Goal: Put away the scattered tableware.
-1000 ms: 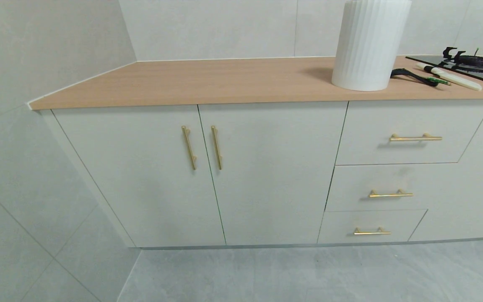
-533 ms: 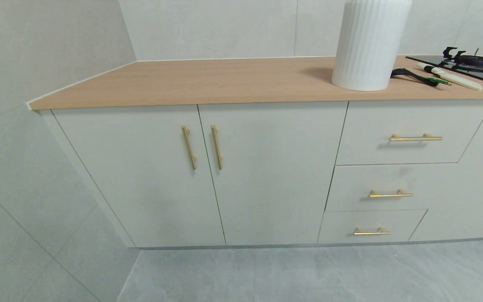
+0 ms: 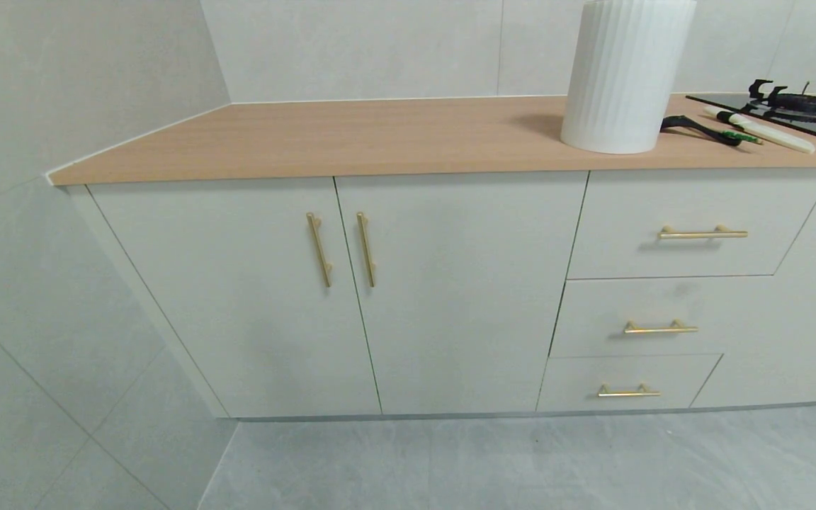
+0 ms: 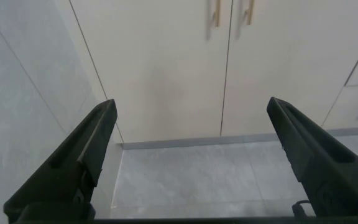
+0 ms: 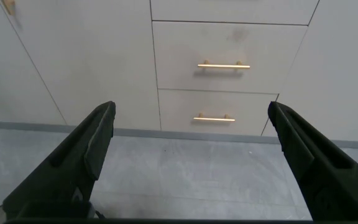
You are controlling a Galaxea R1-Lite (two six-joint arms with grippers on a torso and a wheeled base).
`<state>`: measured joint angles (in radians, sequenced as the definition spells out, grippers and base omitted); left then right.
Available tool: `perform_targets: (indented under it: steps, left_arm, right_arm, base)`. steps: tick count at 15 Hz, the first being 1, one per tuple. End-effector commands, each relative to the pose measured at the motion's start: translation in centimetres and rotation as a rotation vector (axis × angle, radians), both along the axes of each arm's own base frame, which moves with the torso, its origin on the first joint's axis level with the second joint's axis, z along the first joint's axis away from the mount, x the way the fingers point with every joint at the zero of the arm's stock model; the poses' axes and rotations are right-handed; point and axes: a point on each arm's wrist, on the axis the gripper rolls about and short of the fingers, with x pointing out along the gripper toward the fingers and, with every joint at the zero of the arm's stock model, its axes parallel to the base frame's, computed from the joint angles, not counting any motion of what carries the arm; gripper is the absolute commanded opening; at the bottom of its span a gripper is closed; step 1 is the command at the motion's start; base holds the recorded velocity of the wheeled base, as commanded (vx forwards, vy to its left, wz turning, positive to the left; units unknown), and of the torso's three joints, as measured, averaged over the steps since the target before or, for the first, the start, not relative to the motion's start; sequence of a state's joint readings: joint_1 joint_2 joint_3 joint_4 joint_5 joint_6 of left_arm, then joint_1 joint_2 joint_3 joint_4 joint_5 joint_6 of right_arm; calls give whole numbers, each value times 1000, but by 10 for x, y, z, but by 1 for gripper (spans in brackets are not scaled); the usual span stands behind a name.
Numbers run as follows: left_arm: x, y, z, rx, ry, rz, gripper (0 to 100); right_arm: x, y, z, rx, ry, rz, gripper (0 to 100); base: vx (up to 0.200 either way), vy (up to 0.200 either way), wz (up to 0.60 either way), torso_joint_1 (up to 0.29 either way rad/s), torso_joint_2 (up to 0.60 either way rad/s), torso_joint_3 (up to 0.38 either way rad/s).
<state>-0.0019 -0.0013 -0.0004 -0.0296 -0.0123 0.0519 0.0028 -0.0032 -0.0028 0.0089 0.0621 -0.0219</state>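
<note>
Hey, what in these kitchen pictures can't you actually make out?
Head view, white ribbed container: top cut off by the upper edge, inside unseen.
Head view, black utensil: one end behind the container, type too small to tell.
Head view, hob: cut by the right edge.
Cupboard doors and drawers: shut fronts hide the contents.

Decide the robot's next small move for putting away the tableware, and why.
Probably raise the right gripper toward the countertop: it and the left gripper hang open and empty by the cabinet fronts, while the black utensil and white utensil lie beside the ribbed white container.
</note>
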Motion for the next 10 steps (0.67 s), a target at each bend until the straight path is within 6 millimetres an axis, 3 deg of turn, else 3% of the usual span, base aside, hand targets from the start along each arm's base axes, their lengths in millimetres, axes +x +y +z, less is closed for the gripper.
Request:
perform_targets:
  steps: [1, 10]
  left_arm:
    - [0, 0, -5, -6, 45, 10, 100]
    - [0, 0, -3, -46, 32, 10, 100]
  right_arm:
    - [0, 0, 0, 0, 6, 0, 100]
    - [0, 0, 0, 3, 6, -4, 100]
  base:
    - [0, 0, 0, 0, 0, 0]
    - [0, 0, 0, 0, 0, 0]
